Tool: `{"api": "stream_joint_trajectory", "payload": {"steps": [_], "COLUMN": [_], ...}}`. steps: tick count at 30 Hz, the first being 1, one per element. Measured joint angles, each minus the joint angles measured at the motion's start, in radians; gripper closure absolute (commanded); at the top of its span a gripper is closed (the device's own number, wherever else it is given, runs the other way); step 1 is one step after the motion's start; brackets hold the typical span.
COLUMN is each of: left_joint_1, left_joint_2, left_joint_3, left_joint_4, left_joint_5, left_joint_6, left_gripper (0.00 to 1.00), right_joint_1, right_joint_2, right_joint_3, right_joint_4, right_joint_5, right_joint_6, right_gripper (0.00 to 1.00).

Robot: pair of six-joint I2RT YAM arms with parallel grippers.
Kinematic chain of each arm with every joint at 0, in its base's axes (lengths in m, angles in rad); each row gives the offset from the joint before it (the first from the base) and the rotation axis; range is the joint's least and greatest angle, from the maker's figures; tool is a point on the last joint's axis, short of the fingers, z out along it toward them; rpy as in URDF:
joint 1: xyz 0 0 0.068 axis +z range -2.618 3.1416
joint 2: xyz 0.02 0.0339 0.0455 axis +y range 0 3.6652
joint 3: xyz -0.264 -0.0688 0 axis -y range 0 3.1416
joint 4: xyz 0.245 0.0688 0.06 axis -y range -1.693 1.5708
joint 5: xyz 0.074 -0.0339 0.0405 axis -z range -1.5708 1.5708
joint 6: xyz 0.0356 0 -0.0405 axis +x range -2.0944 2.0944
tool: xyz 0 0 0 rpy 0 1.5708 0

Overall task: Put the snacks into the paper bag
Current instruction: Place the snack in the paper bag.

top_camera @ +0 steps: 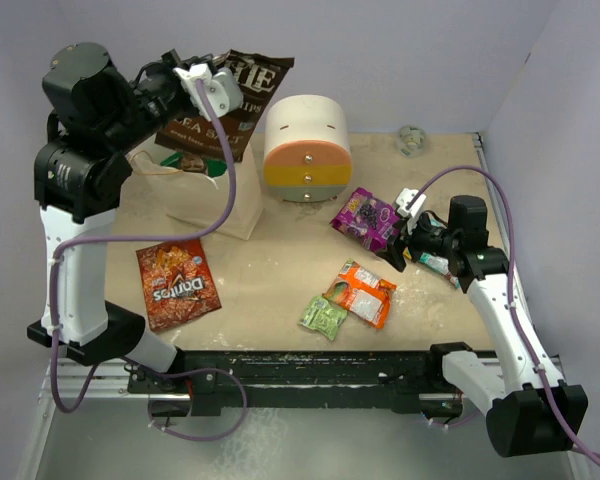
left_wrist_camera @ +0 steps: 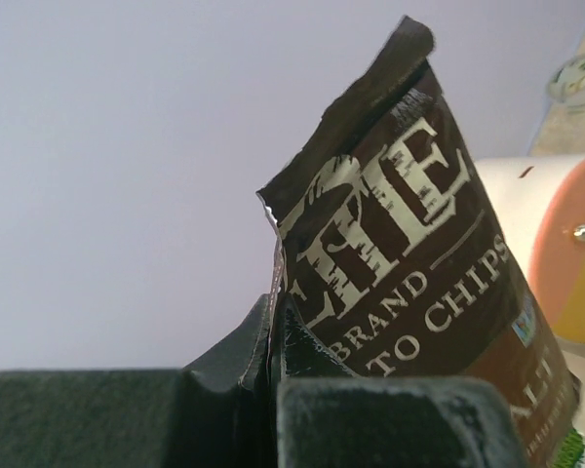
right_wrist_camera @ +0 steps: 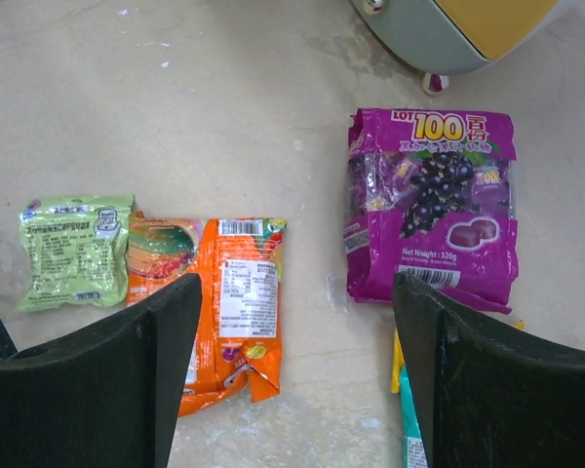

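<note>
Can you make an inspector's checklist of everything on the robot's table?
Surface: beige table, scuffed with white marks.
Job's things: paper bag upright at back left, green packet at its mouth; brown chip bag held above it; Doritos, purple packet, orange packet and lime-green packet lie flat; teal packet partly hidden.
Clutter: round drawer container; small clear object at the far edge.
Grippers: left gripper shut on the brown chip bag; right gripper open, empty.
Cables: left cable loops across the paper bag's front; right cable arches above its arm.
Surroundings: plain lavender walls.
</note>
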Motion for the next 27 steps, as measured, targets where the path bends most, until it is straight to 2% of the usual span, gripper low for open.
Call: {"api": "stream_joint_trajectory", "payload": {"steps": [12, 22, 27], "left_joint_1": [0.102, 0.346, 0.417], "left_joint_2": [0.097, 0.108, 0.13], "left_joint_3": [0.009, 0.011, 0.006], "left_joint_4": [0.11, 0.163, 0.214], "left_joint_5": [-0.004, 0.209, 0.318], "left_joint_6": [0.079, 0.044, 0.012], "left_gripper": [1.0, 1.0, 1.0], "right_joint_1": [-0.011, -0.017, -0.022], "right_joint_2": [-0.018, -0.028, -0.028], "right_joint_3": [0.0, 0.0, 0.0], "right_joint_4": [0.002, 0.006, 0.007], "right_joint_5": [0.008, 0.008, 0.008], "right_joint_6": [-0.002, -0.008, -0.008], "right_gripper": [0.19, 0.19, 0.19]}}
